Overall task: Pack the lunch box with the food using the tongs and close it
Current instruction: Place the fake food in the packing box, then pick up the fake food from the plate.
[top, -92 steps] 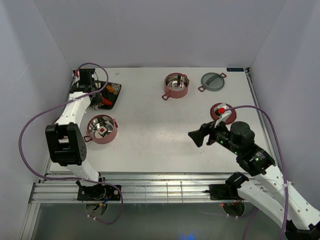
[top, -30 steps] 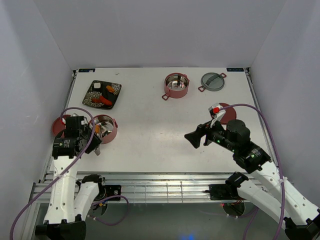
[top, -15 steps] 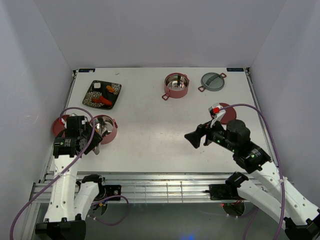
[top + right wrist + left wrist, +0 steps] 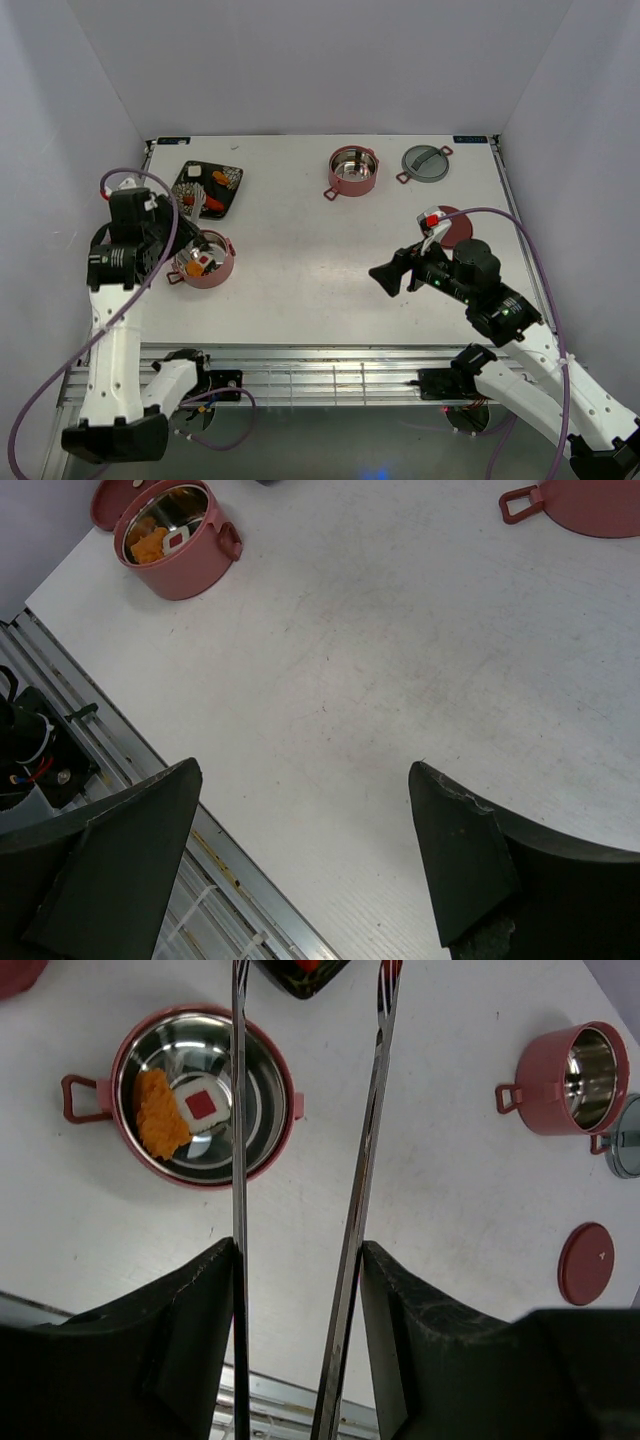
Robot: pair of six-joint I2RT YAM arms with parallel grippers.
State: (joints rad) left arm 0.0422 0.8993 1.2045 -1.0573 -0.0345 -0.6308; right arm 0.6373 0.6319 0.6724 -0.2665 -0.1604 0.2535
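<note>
1. A white table is seen from above, with 2 robot arms fixed at its near edge.
2. The left gripper is clamped on a pair of long silver tongs. Each slim arm of the tongs lies against the inner face of a black finger. The 2 arms stand apart and run off the top of the left wrist view, so their tips cannot be seen.
3. The near bowl is dark red with a steel inside and side handles. It sits at the left side of the table, just beside the left arm. In the left wrist view, 1 arm of the tongs crosses in front of it.
4. Inside the near bowl lie 2 bits of food. An orange piece rests against the wall, and just beside it is a white piece with a red square on top.
5. A dark patterned square plate lies beyond the near bowl, toward the far left corner. It carries more food, orange-red and white.
6. The far bowl stands open at the far middle of the table. A grey lid lies flat just to its right, not touching it.
7. A red lid lies flat on the right side of the table. A second red lid lies just beside the near bowl.
8. The right gripper is released, with its fingers spread wide and nothing between them. It hangs over bare table right of the middle, well apart from both bowls.
</note>
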